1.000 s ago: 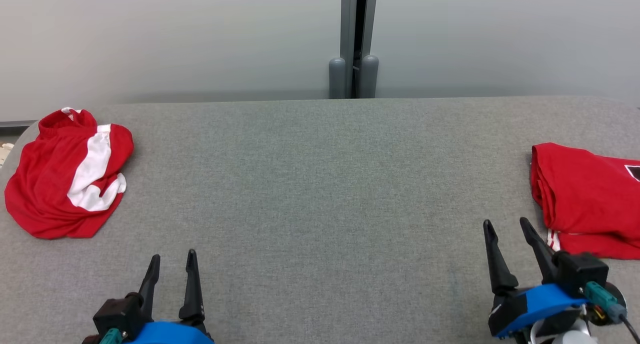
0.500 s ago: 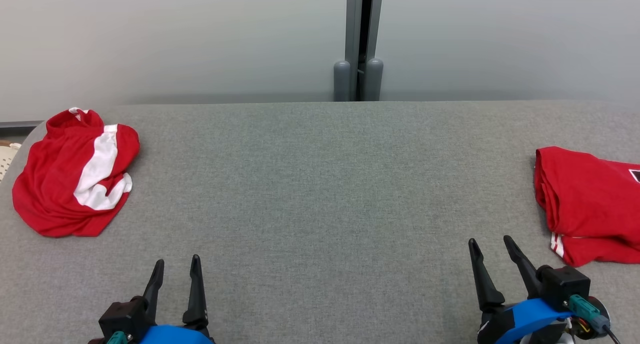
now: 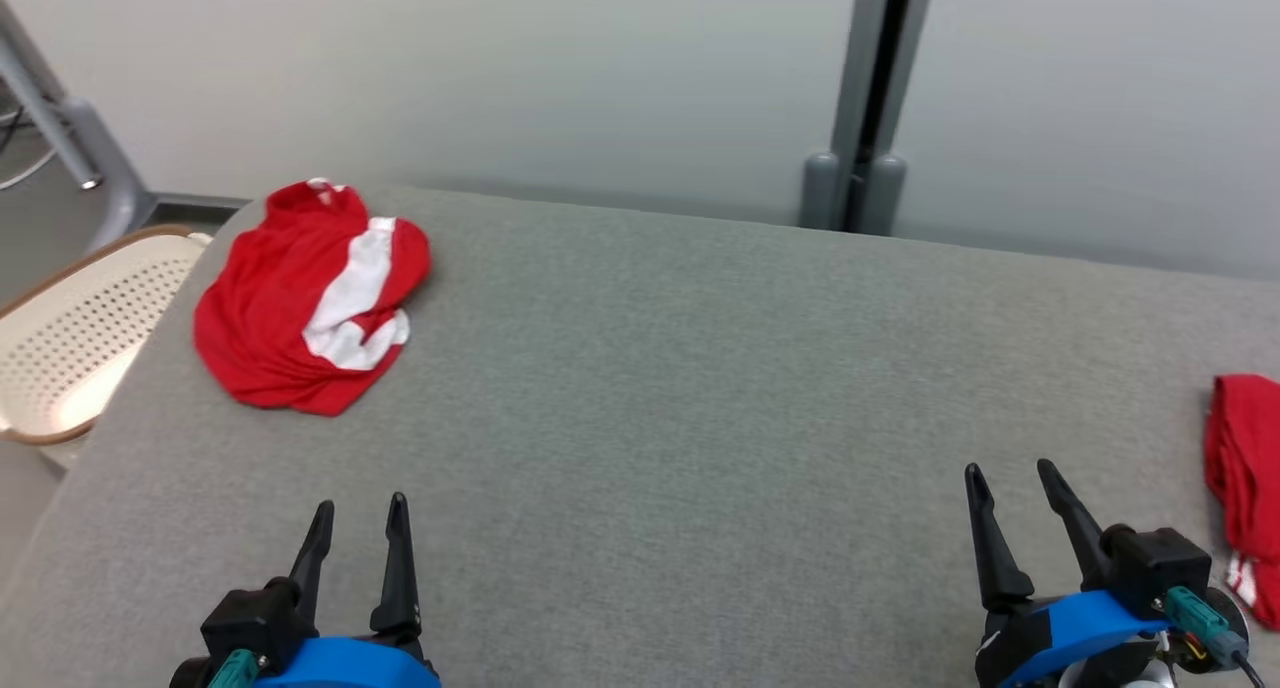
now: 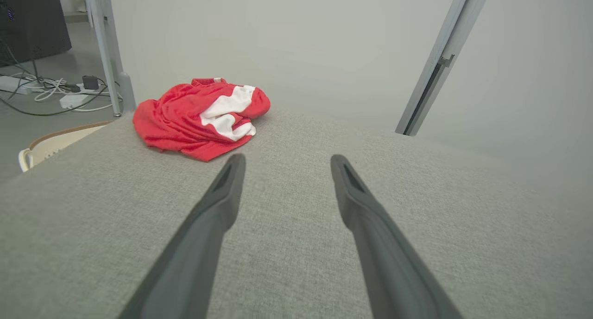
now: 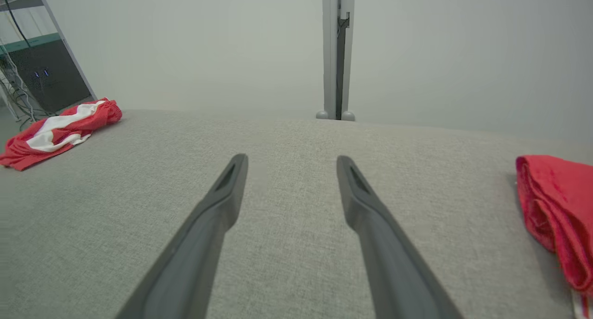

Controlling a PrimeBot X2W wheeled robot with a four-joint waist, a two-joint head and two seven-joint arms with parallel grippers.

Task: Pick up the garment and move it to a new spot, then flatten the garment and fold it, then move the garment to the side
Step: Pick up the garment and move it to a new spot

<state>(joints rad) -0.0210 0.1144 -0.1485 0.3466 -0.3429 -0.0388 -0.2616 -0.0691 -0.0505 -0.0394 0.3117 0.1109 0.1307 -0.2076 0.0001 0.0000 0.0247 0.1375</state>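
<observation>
Red and white cloth, the crumpled garment (image 3: pixel 305 303), lies in a loose heap at the upper left of the head view, on the grey fabric tabletop (image 3: pixel 680 388) close to its far left corner, with a broad white band running across its red folds. In the left wrist view the same heap sits above and to the left of the finger tips, well apart from them. A second piece, the folded red garment (image 3: pixel 1245 478), lies at the right edge of the head view, partly cut off by the frame, with a sliver of white stripe at its lower end; the right wrist view shows it as a stack of red layers at the far right. The left gripper (image 3: pixel 361 505) sits at the lower left of the head view and the right gripper (image 3: pixel 1008 468) at the lower right, each with its two dark fingers spread apart and nothing between them, above bare tabletop. A cream perforated basket (image 3: pixel 70 338) stands beside the table at the left edge. A grey post (image 3: pixel 870 98) rises against the pale wall at the upper right.
</observation>
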